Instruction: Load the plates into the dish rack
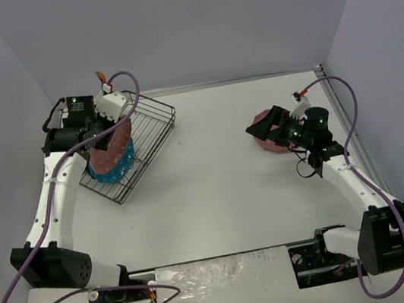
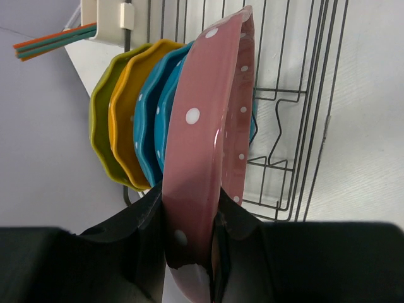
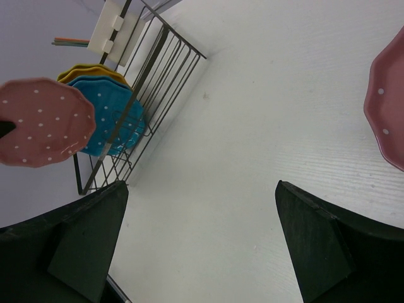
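My right gripper (image 3: 201, 211) hangs wide open and empty over the table (image 1: 224, 194) on the right, just beside a pink plate (image 3: 386, 113) that lies flat and is not yet loaded. Farther off on the left, my left gripper (image 2: 192, 221) is clamped on the rim of a second pink plate (image 2: 205, 139), held on edge above the dish rack (image 2: 309, 126). Beyond it, four plates (image 2: 136, 120) stand slotted: two blue, one yellow, one green. I judge the job past halfway.

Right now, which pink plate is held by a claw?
The pink plate over the dish rack, pinched by the left claw; the other pink plate lies on the table.
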{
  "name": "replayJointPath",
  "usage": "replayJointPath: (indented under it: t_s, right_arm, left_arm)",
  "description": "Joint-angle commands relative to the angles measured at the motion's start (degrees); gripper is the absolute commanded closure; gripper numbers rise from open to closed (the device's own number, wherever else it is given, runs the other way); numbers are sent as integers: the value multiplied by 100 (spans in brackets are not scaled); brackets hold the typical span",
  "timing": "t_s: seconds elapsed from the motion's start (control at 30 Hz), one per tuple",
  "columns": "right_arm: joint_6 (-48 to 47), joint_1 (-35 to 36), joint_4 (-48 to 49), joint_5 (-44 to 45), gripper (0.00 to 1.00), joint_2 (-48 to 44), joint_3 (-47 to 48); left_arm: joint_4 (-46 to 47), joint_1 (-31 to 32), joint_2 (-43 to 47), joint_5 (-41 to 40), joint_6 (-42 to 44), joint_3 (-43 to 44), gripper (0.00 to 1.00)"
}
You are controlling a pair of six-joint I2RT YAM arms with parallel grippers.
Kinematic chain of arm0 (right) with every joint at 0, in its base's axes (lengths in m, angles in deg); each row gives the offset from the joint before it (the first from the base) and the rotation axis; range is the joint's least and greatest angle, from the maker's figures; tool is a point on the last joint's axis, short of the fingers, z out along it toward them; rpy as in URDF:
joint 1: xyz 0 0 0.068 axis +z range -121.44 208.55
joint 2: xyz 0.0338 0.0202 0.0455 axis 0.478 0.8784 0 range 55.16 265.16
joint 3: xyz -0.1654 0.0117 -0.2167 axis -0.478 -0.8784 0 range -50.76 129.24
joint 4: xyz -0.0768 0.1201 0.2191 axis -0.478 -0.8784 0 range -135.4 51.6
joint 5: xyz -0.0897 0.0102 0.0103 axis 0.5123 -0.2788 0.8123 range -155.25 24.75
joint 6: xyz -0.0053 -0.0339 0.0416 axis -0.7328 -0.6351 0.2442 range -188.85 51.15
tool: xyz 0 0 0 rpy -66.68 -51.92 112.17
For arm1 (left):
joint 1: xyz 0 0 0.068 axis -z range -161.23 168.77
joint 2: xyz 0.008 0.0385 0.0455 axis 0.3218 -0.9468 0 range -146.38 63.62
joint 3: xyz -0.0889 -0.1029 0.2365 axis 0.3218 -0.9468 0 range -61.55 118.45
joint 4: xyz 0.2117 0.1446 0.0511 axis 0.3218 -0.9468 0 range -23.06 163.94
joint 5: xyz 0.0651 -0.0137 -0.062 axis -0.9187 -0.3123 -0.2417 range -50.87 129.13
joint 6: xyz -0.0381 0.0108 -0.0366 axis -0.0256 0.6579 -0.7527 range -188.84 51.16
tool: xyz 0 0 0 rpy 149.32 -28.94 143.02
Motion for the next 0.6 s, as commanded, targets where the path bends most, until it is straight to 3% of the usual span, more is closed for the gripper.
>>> replayJointPath:
  t_s: [0.0, 0.57]
  right_arm:
    - [1, -93, 374, -287, 0, -190, -40]
    - [52, -244, 494, -528, 0, -38, -172]
  left_arm:
    - [847, -197, 40, 62, 767, 375, 100]
    - [1124, -463, -681, 371, 987, -132, 100]
